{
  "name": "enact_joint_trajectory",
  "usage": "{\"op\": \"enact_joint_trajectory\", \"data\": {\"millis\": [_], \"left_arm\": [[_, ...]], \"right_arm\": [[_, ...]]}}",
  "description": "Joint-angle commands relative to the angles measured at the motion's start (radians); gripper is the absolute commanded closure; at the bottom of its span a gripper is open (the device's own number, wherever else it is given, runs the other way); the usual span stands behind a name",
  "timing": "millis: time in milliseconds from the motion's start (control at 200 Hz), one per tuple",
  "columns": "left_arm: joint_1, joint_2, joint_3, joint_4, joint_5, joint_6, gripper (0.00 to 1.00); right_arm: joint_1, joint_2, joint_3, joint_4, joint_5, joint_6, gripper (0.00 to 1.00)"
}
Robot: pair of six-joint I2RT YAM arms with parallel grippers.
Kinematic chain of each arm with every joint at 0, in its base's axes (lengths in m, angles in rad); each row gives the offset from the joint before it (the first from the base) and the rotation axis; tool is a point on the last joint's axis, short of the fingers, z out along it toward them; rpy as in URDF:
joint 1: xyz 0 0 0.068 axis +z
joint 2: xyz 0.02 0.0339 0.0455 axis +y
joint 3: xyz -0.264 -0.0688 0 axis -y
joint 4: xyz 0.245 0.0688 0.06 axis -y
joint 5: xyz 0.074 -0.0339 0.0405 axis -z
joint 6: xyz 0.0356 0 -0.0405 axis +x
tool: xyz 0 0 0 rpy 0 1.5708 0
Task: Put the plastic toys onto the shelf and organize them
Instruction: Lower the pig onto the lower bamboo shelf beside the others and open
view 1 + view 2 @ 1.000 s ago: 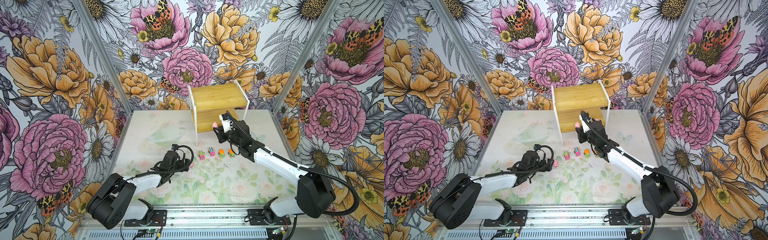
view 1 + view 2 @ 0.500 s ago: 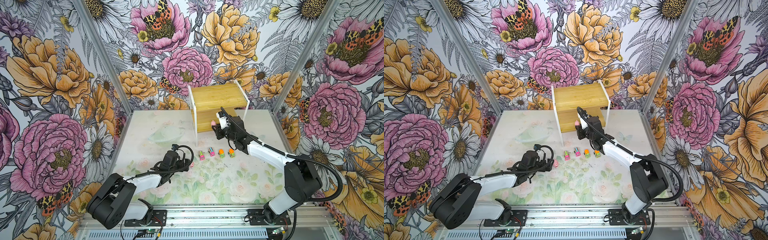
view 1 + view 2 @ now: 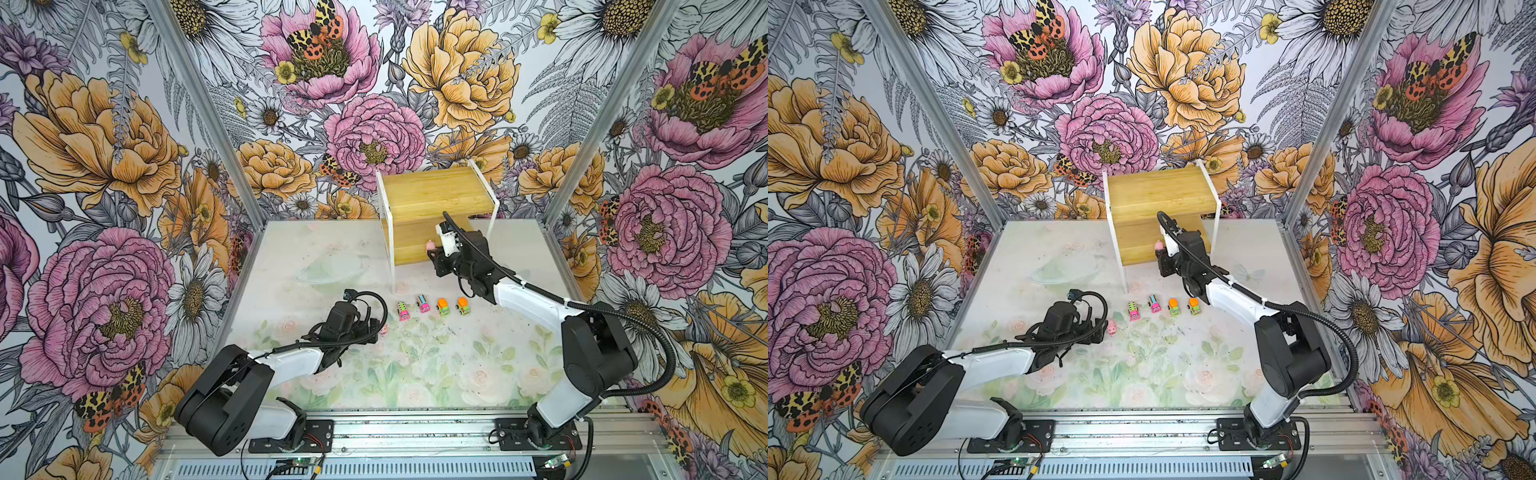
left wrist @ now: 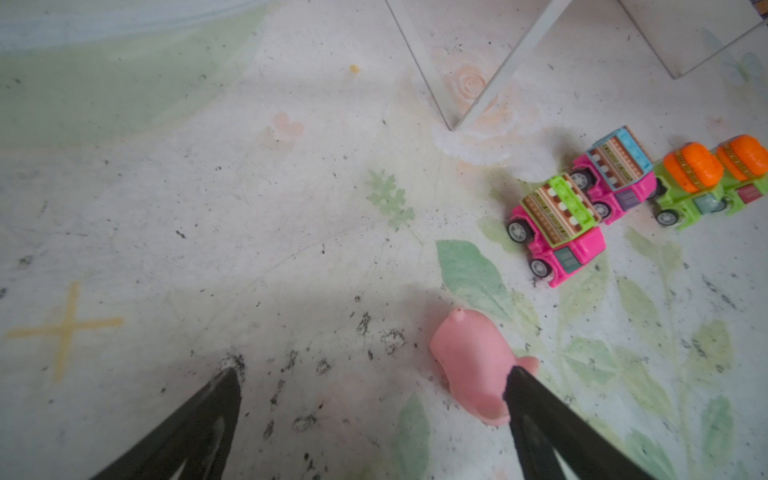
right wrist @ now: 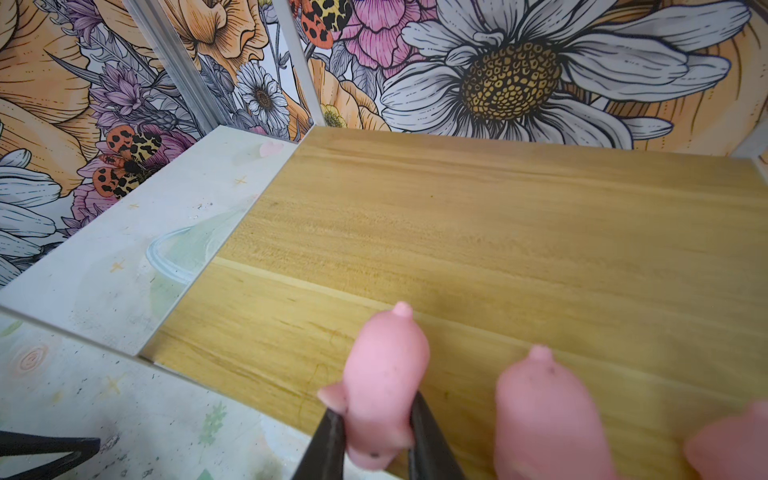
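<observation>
Both top views: bright, even, diffuse light. It reads as overhead, source not in frame. No glare. Shadows are soft, w/ faint grey patches on the surface, and the lower board of the shelf is duller beneath the upper one. Centre sharp, slight bend twd edges, corner posts lean outward.

Left wrist view: dimmer. A grey shadow pools at bottom centre around my left hand, and its fingers are blurred. Trucks at right are fairly crisp, loose pig a bit soft.

Right wrist view: well lit, wood grain crisp mid-frame. Held pig, neighbour pigs at lower right and my right hand are out of focus. Corners stretched.
</observation>
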Motion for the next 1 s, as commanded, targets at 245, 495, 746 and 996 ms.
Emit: {"op": "enact_joint_trajectory", "data": {"millis": [245,495,746,996], "left_arm": [[-0.006,0.013,0.022,-0.009,-0.019,0.002,0.01],[-0.007,0.015,0.024,-0.010,-0.017,0.002,0.01],[-0.006,0.018,0.026,-0.010,-0.017,0.003,0.01],[-0.006,0.021,0.027,-0.012,-0.017,0.003,0.01]], "right_arm": [[-0.004,0.035,0.049,0.037,-0.025,-0.017,0.73],[-0.005,0.029,0.040,0.031,-0.024,-0.022,0.68],[-0.005,0.030,0.036,0.026,-0.030,-0.022,0.69],[-0.006,0.010,0.021,0.032,-0.048,-0.008,0.70]]}}
